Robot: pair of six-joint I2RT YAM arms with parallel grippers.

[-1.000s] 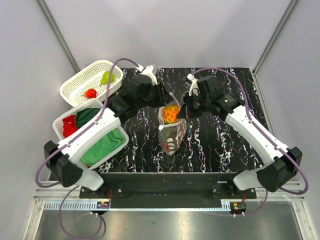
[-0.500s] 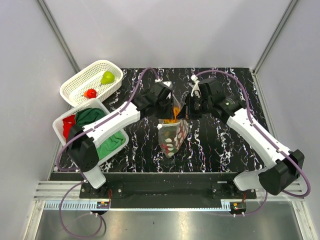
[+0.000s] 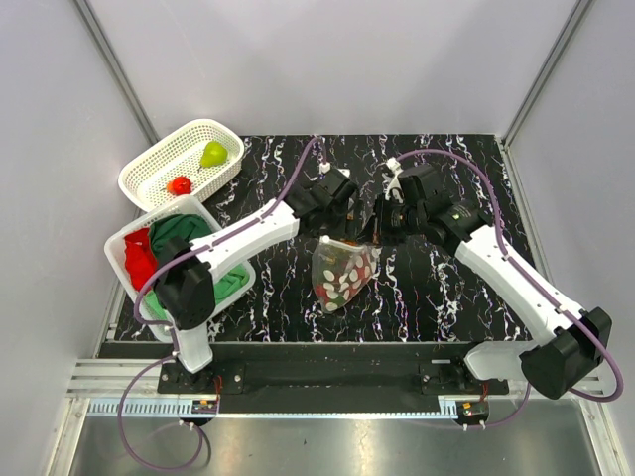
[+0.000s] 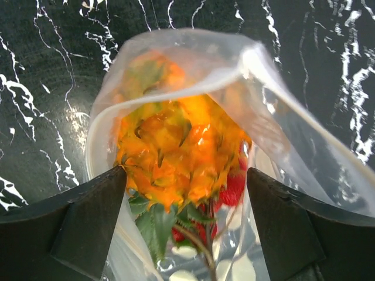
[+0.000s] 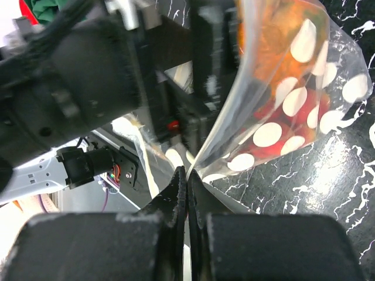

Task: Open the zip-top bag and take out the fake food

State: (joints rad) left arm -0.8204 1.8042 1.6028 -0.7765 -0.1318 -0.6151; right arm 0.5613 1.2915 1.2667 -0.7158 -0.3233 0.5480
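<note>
The zip-top bag point(image 3: 340, 274), clear with white dots, hangs mouth-up over the black marbled table. My right gripper point(image 3: 376, 229) is shut on its right rim; in the right wrist view the plastic edge point(image 5: 218, 132) runs into the closed right gripper point(image 5: 187, 173). My left gripper point(image 3: 341, 219) stands open at the mouth. In the left wrist view its fingers point(image 4: 96, 205) flank the orange bumpy piece point(image 4: 176, 146) inside the bag point(image 4: 263, 76), without squeezing it. A red fruit point(image 4: 234, 190) and green leaves lie beneath. A yellow-green pear point(image 3: 213, 154) and small red fruit point(image 3: 180, 184) rest in the white basket point(image 3: 149, 169).
A white bin point(image 3: 121, 238) with a green cloth point(image 3: 189, 233) and a red cloth point(image 3: 139, 260) stands at the left, just in front of the basket. Grey walls enclose the table on three sides.
My left arm has come down at the bag's mouth, and its jaws have spread wide. The right gripper has kept its hold on the rim.
</note>
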